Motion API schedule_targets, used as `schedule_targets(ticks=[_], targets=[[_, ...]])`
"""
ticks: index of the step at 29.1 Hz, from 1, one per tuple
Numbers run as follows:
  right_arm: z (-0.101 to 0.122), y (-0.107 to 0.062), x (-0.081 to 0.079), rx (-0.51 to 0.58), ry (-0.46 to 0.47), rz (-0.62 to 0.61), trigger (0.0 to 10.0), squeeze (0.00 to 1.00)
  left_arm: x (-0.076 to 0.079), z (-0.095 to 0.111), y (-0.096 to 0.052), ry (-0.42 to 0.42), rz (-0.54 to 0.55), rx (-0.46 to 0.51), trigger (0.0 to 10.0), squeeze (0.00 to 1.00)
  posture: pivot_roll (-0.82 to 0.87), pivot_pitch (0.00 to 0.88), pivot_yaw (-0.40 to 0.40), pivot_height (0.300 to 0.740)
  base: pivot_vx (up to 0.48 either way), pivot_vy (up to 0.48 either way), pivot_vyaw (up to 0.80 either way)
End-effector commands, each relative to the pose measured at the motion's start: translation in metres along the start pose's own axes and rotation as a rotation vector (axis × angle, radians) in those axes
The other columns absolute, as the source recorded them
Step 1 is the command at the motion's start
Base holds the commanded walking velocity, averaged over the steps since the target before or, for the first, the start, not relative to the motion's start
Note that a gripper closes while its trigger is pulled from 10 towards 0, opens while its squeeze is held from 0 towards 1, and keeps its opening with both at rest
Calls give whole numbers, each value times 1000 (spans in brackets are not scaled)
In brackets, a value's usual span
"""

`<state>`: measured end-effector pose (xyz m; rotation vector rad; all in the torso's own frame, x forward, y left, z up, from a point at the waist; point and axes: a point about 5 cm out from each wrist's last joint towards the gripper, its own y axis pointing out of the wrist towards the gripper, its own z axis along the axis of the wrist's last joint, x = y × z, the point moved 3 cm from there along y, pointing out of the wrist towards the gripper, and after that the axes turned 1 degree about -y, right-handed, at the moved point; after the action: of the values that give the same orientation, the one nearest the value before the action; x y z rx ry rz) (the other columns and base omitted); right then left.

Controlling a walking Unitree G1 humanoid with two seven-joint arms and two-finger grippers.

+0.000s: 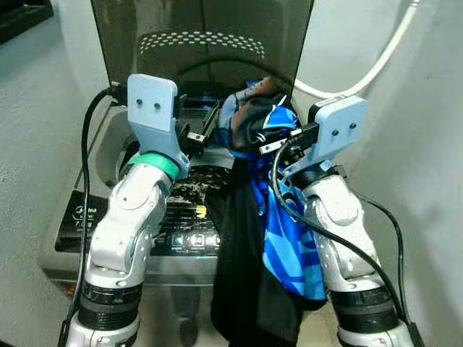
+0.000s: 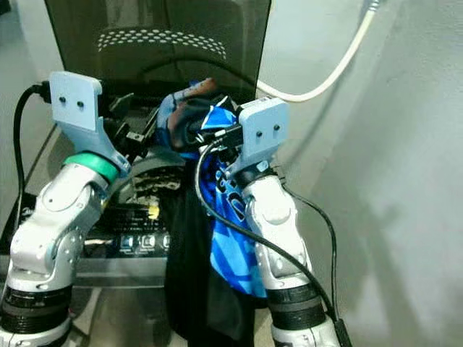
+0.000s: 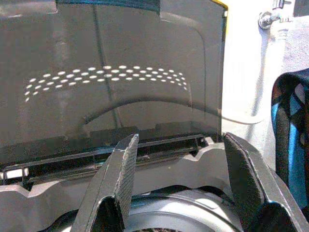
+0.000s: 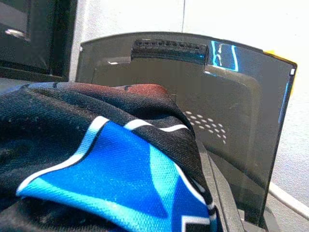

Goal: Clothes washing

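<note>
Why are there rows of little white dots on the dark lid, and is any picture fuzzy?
Left wrist view: the dots on the washer lid are small holes through its dark plastic, with the pale wall showing through. Right wrist view: the blue and black garment sits very close, so it looks a bit soft. Left eye view: fairly sharp, with the right gripper at the garment.

A white hose curves down across a pale, rough-plastered wall at the right of the scene. High on that wall, a metal tap fitting sits near the upper corner. At the far left, the edge of a dark shelf or frame juts against another pale wall. Below, a patch of light floor can be made out, with an indistinct dark shape on it.
</note>
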<state>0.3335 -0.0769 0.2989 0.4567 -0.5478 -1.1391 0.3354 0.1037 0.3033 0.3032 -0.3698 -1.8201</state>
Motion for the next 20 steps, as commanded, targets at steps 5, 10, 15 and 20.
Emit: schedule_targets(ticks=[5,10,15,20], targets=[[0,-1,-1,7,6,4,10000,0,-2,-2,0,3,10,-12,10000,0,146,0,34,740,0,445,0],[0,-1,-1,6,7,1,10000,0,-2,-1,1,8,9,-11,10000,0,146,0,36,740,0,246,0],[-1,-1,-1,4,7,0,10000,0,-1,-3,1,8,6,-20,10000,0,144,0,37,740,0,0,0],[-1,-1,0,4,7,-1,10000,0,0,-4,1,6,-1,-25,10000,0,144,0,37,740,0,0,0]])
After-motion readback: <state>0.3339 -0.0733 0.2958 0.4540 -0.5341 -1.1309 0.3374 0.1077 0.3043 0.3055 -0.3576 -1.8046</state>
